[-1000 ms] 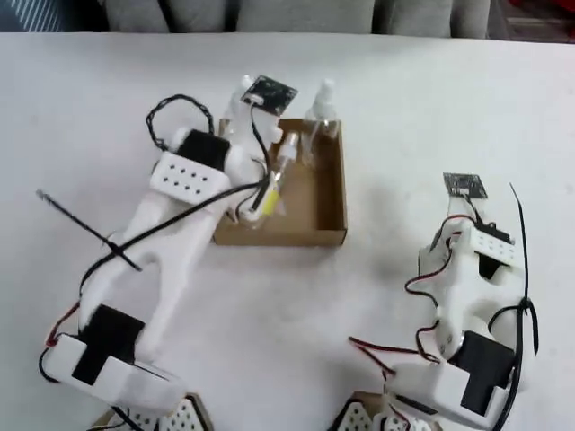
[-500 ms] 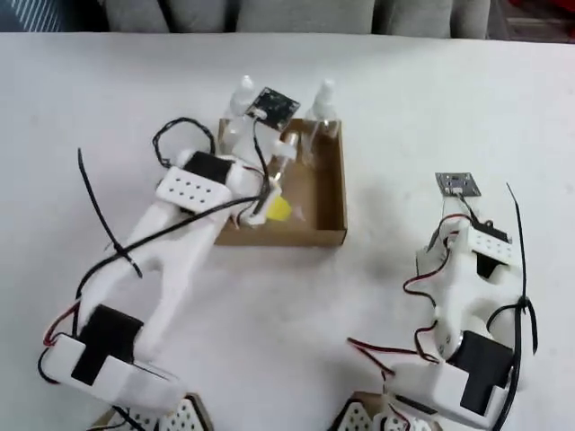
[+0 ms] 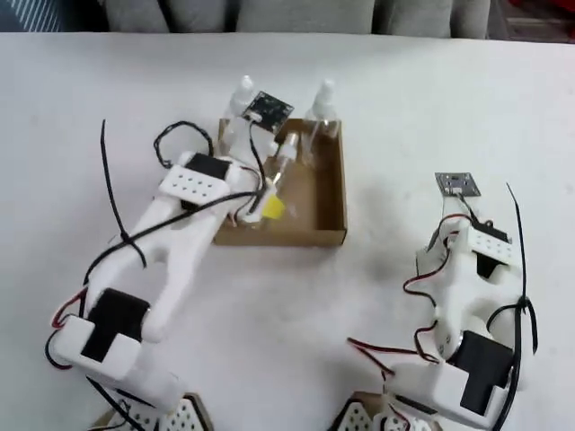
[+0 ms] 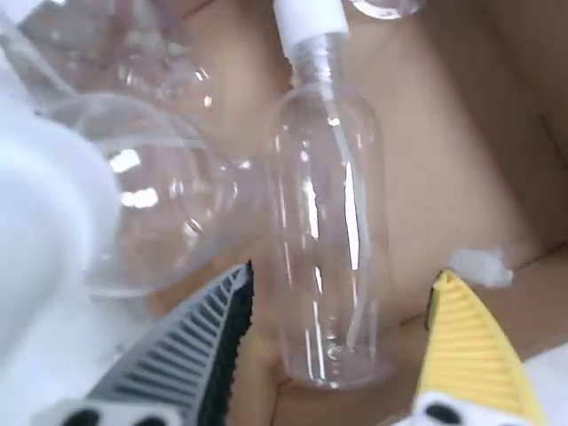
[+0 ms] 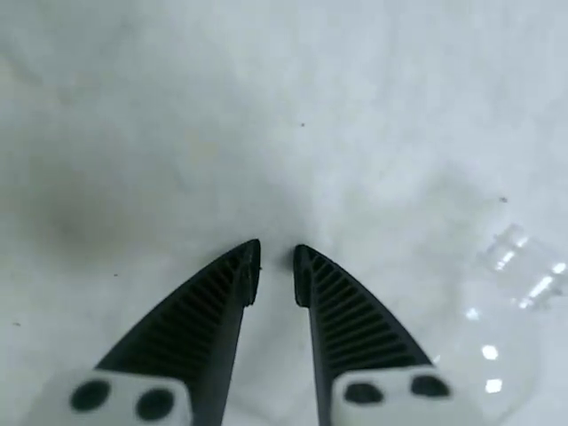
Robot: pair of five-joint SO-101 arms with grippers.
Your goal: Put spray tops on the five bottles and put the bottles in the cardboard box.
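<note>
A clear bottle with a white spray top lies on the floor of the cardboard box. My left gripper is open and straddles its base, with the grey finger on one side and the yellow finger on the other. From above, the left gripper is inside the box by its near-left corner, and the lying bottle points toward the far wall. Two capped bottles stand upright at the far wall. My right gripper is nearly shut just above bare table.
Another clear bottle stands beside the one between my left fingers. A clear rounded plastic shape sits on the table close to my right gripper. The right arm is folded back at the table's near right, away from the box.
The left gripper's yellow finger is still beside the lying bottle, and the left arm's elbow has shifted right and farther away. The right arm has barely moved.
</note>
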